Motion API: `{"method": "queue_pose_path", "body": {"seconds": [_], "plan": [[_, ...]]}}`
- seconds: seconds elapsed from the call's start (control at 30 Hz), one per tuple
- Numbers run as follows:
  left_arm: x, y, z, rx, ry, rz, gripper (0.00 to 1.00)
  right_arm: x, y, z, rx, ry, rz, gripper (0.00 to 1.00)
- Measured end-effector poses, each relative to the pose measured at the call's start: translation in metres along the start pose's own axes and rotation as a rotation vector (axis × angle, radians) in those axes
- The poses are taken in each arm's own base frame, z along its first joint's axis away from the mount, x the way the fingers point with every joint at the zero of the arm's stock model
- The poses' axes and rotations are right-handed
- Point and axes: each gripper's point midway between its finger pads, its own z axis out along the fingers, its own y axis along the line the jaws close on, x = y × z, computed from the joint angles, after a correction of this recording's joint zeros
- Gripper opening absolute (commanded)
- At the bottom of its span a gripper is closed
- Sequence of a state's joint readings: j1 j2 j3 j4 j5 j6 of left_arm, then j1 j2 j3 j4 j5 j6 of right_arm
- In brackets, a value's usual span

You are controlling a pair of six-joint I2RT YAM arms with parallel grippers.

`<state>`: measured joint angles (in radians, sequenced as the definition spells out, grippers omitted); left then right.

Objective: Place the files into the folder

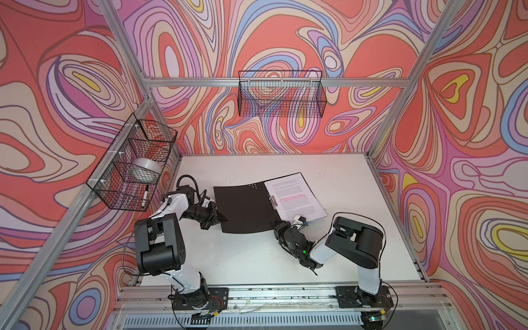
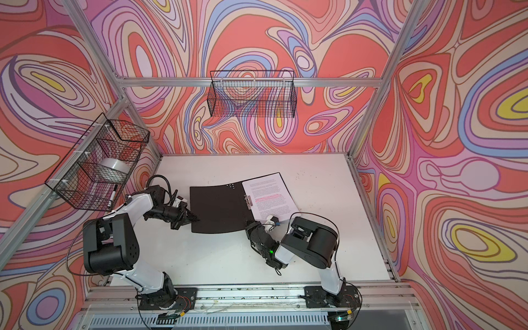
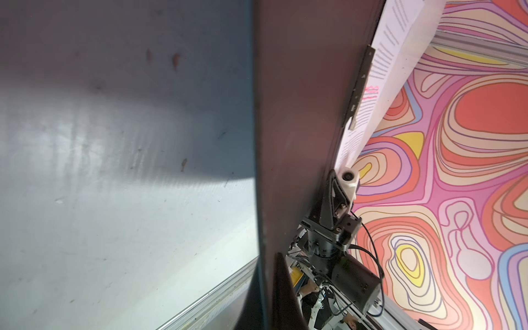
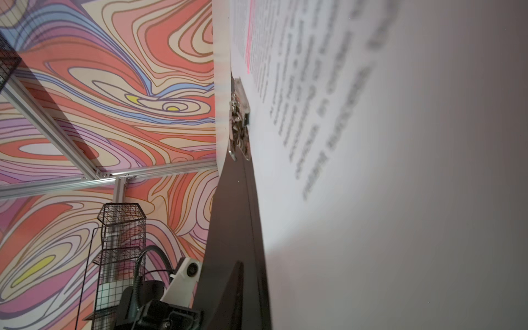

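The folder point(image 1: 243, 205) point(image 2: 220, 205) lies open in the middle of the table, black inside up. The files point(image 1: 294, 197) point(image 2: 271, 197), white sheets with pink-highlighted lines, lie on its right half beside the metal spine clip point(image 1: 273, 201) point(image 4: 240, 123). My left gripper point(image 1: 224, 219) point(image 2: 197, 218) point(image 3: 268, 300) is shut on the left cover's outer edge near its front corner. That cover point(image 3: 300, 114) stands slightly off the table. My right gripper point(image 1: 275, 223) point(image 2: 248, 223) sits at the folder's near edge by the spine. One of its fingers point(image 4: 237, 285) lies against the black cover point(image 4: 231, 214); the other is hidden.
A wire basket rack point(image 1: 134, 163) on the left wall holds a white bowl point(image 1: 147, 168) and a marker point(image 1: 145, 195). Another wire basket point(image 1: 281, 94) hangs on the back wall. Both arm bases stand on the aluminium rail point(image 1: 285, 294) at the white table's point(image 1: 343, 183) front edge.
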<state>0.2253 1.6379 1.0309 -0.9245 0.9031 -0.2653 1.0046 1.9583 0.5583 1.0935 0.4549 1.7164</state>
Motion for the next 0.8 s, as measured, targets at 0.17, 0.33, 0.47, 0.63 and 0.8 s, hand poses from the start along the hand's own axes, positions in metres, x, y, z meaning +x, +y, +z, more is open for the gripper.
{"method": "queue_pose_path", "body": {"seconds": [0.17, 0.33, 0.47, 0.63, 0.8], "plan": [[-0.007, -0.015, -0.008, 0.017, -0.018, 0.033, 0.0, 0.008, 0.004, 0.001, -0.011, 0.029, 0.02, 0.47], [-0.02, -0.03, -0.02, 0.01, -0.065, 0.076, 0.0, 0.022, 0.007, 0.0, -0.014, 0.067, 0.036, 0.54], [-0.032, -0.045, -0.033, 0.0, -0.116, 0.118, 0.0, 0.037, 0.006, -0.004, -0.012, 0.105, 0.048, 0.55], [-0.05, -0.066, -0.052, -0.036, -0.201, 0.195, 0.0, 0.067, 0.001, -0.009, 0.007, 0.179, 0.083, 0.55], [-0.057, -0.08, -0.056, -0.113, -0.235, 0.278, 0.0, 0.094, -0.005, -0.016, 0.033, 0.26, 0.11, 0.55]]}}
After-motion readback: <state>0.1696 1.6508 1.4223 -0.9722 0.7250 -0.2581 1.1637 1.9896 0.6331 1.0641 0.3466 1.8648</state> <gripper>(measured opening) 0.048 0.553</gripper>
